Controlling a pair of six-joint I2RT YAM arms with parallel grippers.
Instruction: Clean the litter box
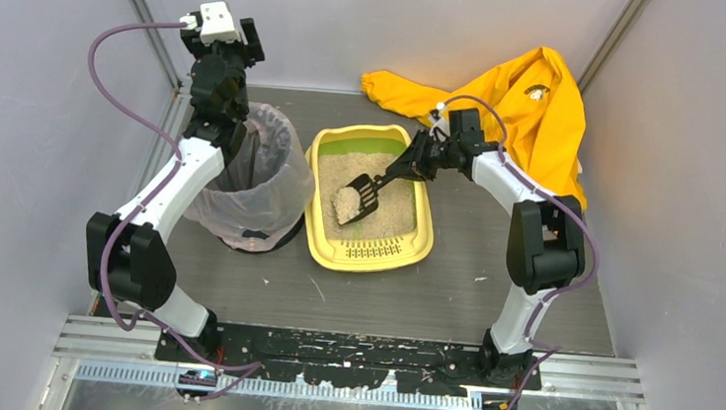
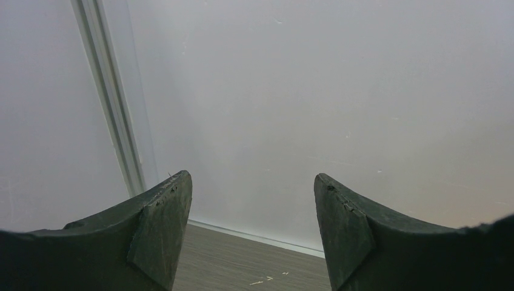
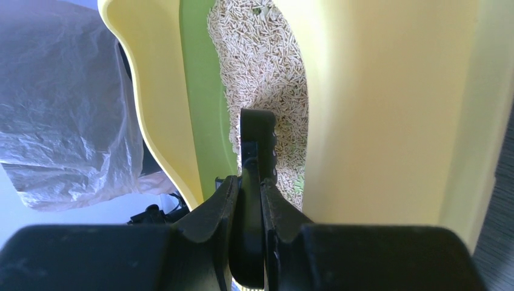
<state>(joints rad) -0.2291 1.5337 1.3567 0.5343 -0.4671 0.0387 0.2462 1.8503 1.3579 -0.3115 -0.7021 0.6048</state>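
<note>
The yellow litter box (image 1: 413, 245) with green inner wall and beige litter lies mid-table; it also shows in the right wrist view (image 3: 376, 97). My right gripper (image 1: 420, 160) is shut on the handle of a black slotted scoop (image 1: 364, 197), whose head holds a pale heap of litter over the box's left half. In the right wrist view the gripper (image 3: 250, 188) clamps the scoop (image 3: 257, 136) edge-on. My left gripper (image 1: 214, 23) is raised high at the back left, above the bin, open and empty; its wrist view (image 2: 251, 200) shows only wall and floor.
A round bin lined with a translucent plastic bag (image 1: 278, 173) stands left of the litter box, also in the right wrist view (image 3: 60, 109). A yellow garment (image 1: 527, 100) lies at the back right. Grey walls enclose three sides.
</note>
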